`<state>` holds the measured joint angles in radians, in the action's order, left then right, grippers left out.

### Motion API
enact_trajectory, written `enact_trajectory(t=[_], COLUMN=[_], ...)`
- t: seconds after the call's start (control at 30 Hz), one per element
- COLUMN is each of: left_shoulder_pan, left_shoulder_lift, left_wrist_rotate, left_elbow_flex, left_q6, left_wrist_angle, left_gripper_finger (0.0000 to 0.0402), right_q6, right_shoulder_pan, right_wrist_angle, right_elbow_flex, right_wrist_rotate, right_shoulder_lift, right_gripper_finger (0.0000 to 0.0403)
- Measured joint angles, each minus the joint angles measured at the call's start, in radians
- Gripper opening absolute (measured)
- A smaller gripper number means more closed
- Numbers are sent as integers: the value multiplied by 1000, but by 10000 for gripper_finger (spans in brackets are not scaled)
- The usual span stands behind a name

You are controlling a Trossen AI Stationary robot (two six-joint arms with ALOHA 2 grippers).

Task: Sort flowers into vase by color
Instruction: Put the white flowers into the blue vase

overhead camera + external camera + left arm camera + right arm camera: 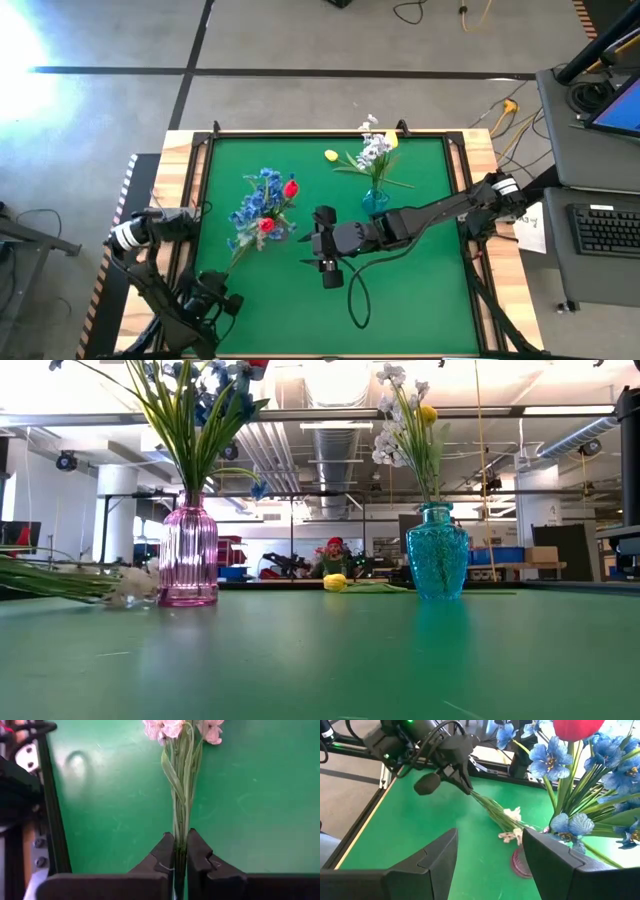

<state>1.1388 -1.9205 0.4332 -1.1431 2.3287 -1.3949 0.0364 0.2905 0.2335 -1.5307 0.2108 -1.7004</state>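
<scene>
Left end effector (pixel 180 851) clamped on a white flower stem (pixel 181 795)

Lay beside the pink vase (pixel 188 552), unsorted; yellow tulip (pixel 331 155) near the teal vase (pixel 437 550) too. Right end effector (pixel 490 852) was open, empty.

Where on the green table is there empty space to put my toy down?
The green mat is bare along the near edge, below the right gripper, and at the far left corner above the pink vase. It is crowded around that vase, the blue vase and the white flowers the left gripper holds.
</scene>
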Motion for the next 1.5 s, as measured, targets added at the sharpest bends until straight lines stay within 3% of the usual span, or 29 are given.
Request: enact_trajectory(t=[0.17,0.43,0.57,0.73,0.97,1.3,1.5], left_shoulder_pan=[4,5,-7,-49,-121,-151,-156], left_shoulder_lift=[22,48,56,64,73,219,278], left_wrist_rotate=[-24,-102,-54,3,-2,-36,-36], left_elbow_flex=[0,-1,-1,0,45,205,281], left_q6=[-6,-35,-35,-61,-87,-97,-87], left_wrist_angle=[35,79,77,61,61,256,280], left_gripper_finger=[56,193,233,238,226,226,226], right_q6=[-1,-41,-63,-68,-64,-60,-59], right_shoulder_pan=[0,5,7,7,7,7,6], right_wrist_angle=[0,103,150,175,180,185,199], right_elbow_flex=[0,0,0,0,0,0,0], right_wrist_rotate=[0,0,0,0,0,-8,-8], right_shoulder_lift=[0,29,53,65,66,70,70], right_gripper_finger=[215,215,215,215,215,215,215])
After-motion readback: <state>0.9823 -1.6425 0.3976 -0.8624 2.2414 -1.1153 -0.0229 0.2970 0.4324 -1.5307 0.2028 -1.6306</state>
